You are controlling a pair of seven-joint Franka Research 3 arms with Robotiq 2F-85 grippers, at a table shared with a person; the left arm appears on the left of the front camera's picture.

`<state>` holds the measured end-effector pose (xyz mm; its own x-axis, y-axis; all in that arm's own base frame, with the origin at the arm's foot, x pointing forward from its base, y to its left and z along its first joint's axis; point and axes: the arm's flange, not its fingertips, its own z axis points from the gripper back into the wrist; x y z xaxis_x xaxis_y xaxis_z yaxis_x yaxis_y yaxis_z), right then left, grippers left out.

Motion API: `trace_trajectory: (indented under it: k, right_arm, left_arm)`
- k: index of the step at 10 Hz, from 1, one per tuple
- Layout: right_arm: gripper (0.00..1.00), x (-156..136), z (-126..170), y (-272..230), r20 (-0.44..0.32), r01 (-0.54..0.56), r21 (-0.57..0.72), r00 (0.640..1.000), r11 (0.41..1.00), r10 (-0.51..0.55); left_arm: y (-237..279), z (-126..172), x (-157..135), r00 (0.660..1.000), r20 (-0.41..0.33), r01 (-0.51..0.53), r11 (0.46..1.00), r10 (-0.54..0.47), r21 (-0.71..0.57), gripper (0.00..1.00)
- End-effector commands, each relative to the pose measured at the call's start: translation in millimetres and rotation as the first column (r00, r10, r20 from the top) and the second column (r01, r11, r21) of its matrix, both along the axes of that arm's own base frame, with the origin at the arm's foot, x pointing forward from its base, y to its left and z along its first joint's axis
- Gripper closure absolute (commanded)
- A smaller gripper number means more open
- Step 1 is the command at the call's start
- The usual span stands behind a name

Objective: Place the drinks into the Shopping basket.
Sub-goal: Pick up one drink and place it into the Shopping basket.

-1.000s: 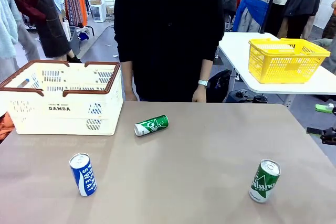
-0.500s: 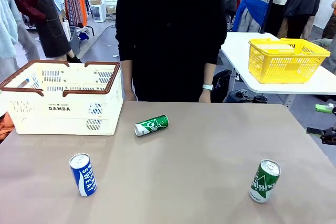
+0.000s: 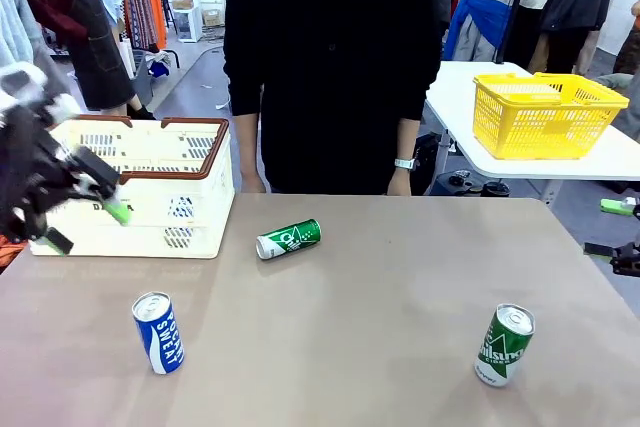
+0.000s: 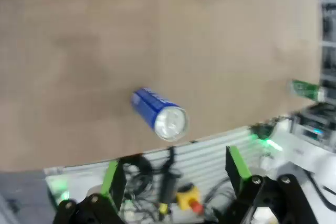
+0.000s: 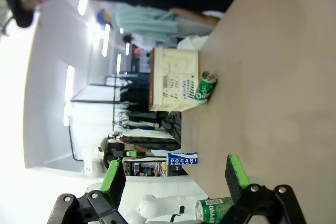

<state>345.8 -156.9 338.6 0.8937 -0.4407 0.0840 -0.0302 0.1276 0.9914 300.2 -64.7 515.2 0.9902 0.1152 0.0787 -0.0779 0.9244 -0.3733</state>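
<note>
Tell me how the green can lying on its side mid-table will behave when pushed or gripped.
The slim green drink can with a silver top lies on its side on the smooth brown table, so a sideways push would probably roll it. Its rounded metal wall looks slick, so a grip may slip. It seems stiff, though possibly dentable.

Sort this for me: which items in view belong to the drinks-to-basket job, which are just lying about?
Job: upright blue-and-white slim metal can; green slim metal can lying on its side; upright green slim metal can at right; cream-white slotted plastic basket with brown rim.
Lying about: yellow mesh plastic basket on the white side table.
</note>
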Motion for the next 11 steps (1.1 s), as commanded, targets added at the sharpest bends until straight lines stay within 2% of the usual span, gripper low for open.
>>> trace_trajectory:
  k: [1, 2, 3, 4, 5, 6, 8, 9, 11]
  right_arm:
    - [0.00, -1, 5, -2, -0.019, -0.010, 0.001, 1.000, 1.000, 0.010]
    - [0.00, -1, 5, -2, -0.019, -0.010, 0.001, 1.000, 1.000, 0.010]
    - [0.00, -1, 5, -2, -0.019, -0.010, 0.001, 1.000, 1.000, 0.010]
    - [0.00, -1, 5, -2, -0.019, -0.010, 0.001, 1.000, 1.000, 0.010]
    - [0.00, -1, 5, -2, -0.019, -0.010, 0.001, 1.000, 1.000, 0.010]
    - [0.00, -1, 5, -2, -0.019, -0.010, 0.001, 1.000, 1.000, 0.010]
    - [0.00, -1, 5, -2, -0.019, -0.010, 0.001, 1.000, 1.000, 0.010]
    - [0.00, -1, 5, -2, -0.019, -0.010, 0.001, 1.000, 1.000, 0.010]
    - [0.00, -1, 5, -2, -0.019, -0.010, 0.001, 1.000, 1.000, 0.010]
  left_arm:
    - [-19, -29, 7, 1.000, -0.021, -0.005, 0.968, 0.010, 0.252, 0.00]
    - [-36, -29, 9, 0.999, 0.017, 0.028, 0.972, -0.033, 0.235, 0.00]
    - [-22, -15, -1, 1.000, 0.006, 0.010, 0.989, -0.011, 0.145, 0.00]
    - [-22, -15, -1, 1.000, 0.006, 0.010, 0.989, -0.011, 0.145, 0.00]
    - [-42, -24, 3, 0.999, 0.012, 0.035, 0.974, -0.039, 0.223, 0.00]
    - [-54, -39, 3, 0.998, -0.014, 0.055, 0.963, -0.053, 0.263, 0.00]
    - [-67, -66, 2, 0.997, -0.054, 0.074, 0.969, -0.063, 0.235, 0.00]
    - [-70, -79, 1, 0.999, -0.043, 0.028, 0.968, -0.018, 0.247, 0.00]
    - [-79, -105, 4, 0.995, -0.092, 0.046, 0.961, -0.022, 0.273, 0.00]
